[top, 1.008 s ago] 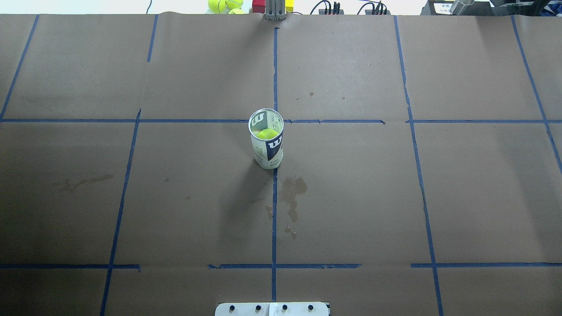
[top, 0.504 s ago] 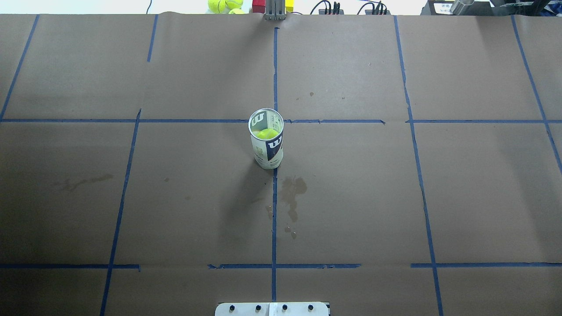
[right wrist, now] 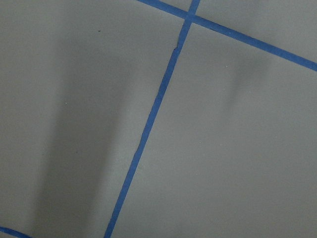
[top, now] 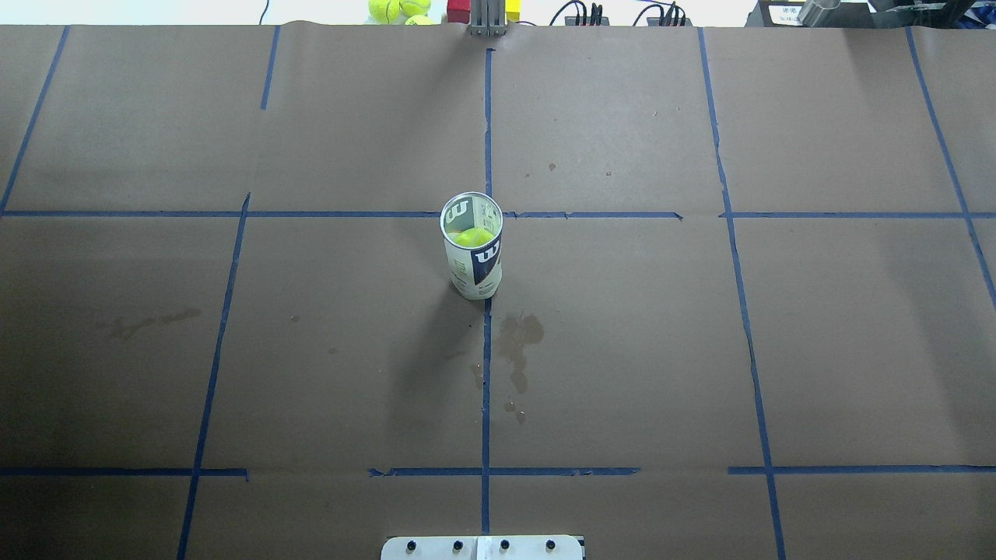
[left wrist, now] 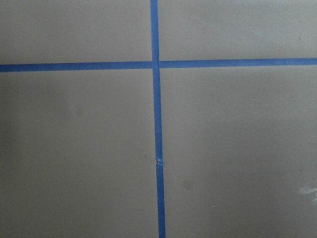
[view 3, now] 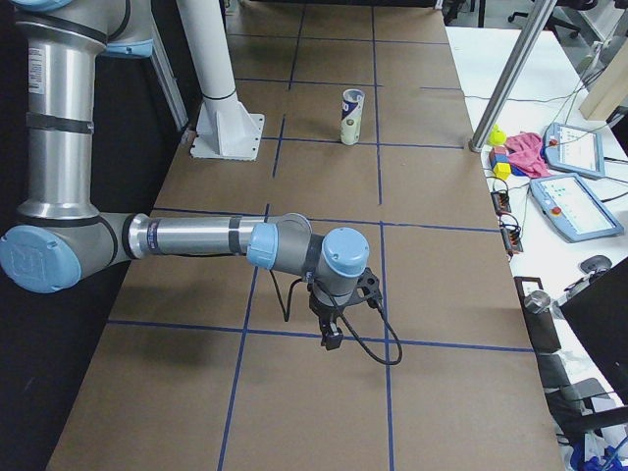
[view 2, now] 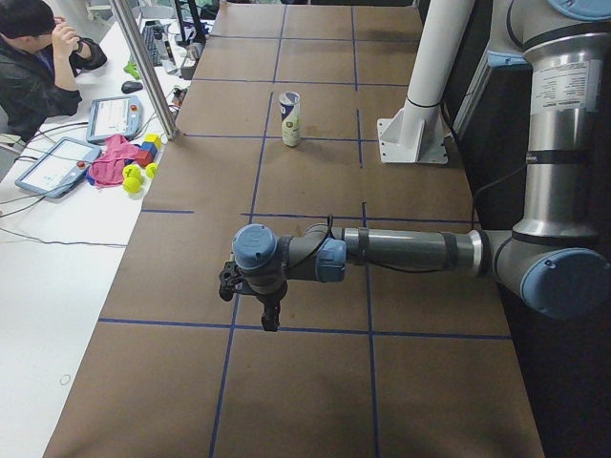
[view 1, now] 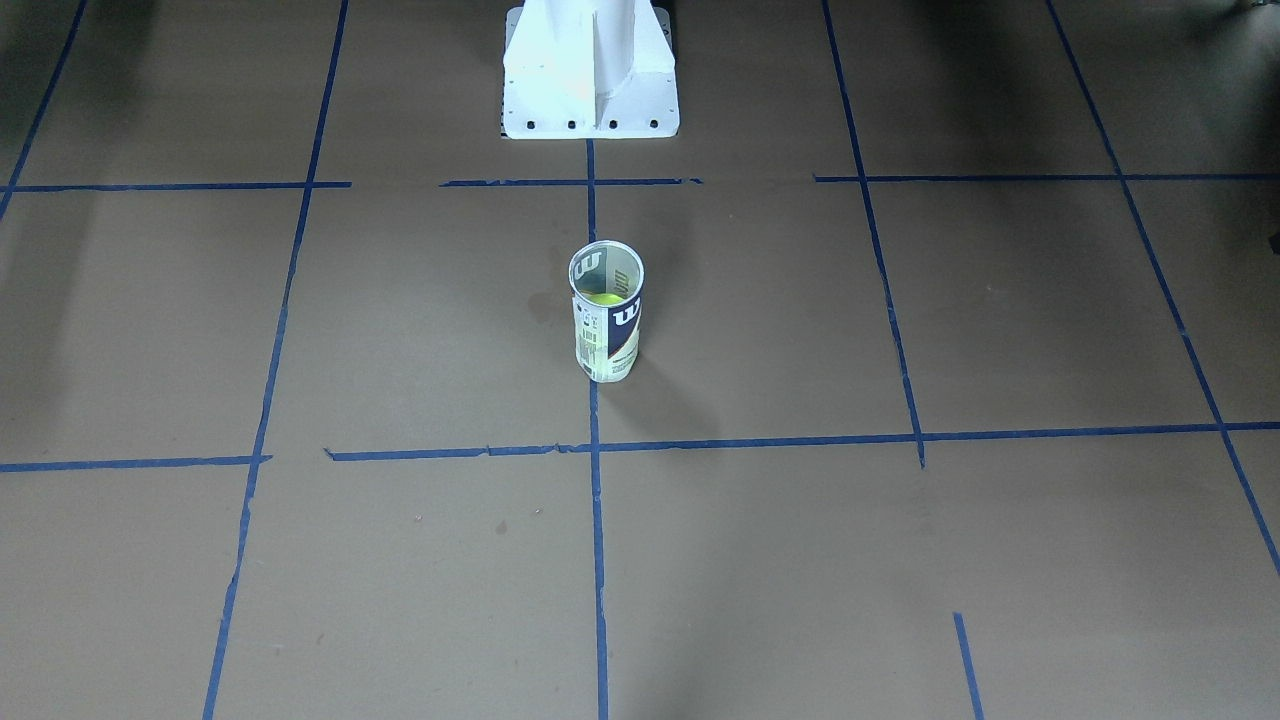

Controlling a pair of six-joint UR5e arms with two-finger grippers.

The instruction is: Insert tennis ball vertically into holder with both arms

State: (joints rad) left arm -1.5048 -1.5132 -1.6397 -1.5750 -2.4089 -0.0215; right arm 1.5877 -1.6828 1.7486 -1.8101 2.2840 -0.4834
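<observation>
The holder (top: pixel 472 249) stands upright at the middle of the brown table, its metal-rimmed mouth open at the top. A yellow-green tennis ball (top: pixel 474 237) lies inside it, also seen through the mouth in the front-facing view (view 1: pixel 603 297). Neither arm shows in the overhead or front-facing views. My left gripper (view 2: pixel 268 320) hangs over the table's left end, far from the holder (view 2: pixel 290 119). My right gripper (view 3: pixel 332 339) hangs over the right end, far from the holder (view 3: pixel 349 116). Both are open. Both wrist views show only brown paper and blue tape.
The white pedestal base (view 1: pixel 590 90) stands at the robot's side of the table. Loose tennis balls (top: pixel 397 9) and coloured blocks (top: pixel 459 9) lie beyond the far edge. A person (view 2: pixel 38 57) sits at a side table with tablets (view 2: pixel 52 164). A metal post (view 2: pixel 143 67) rises there.
</observation>
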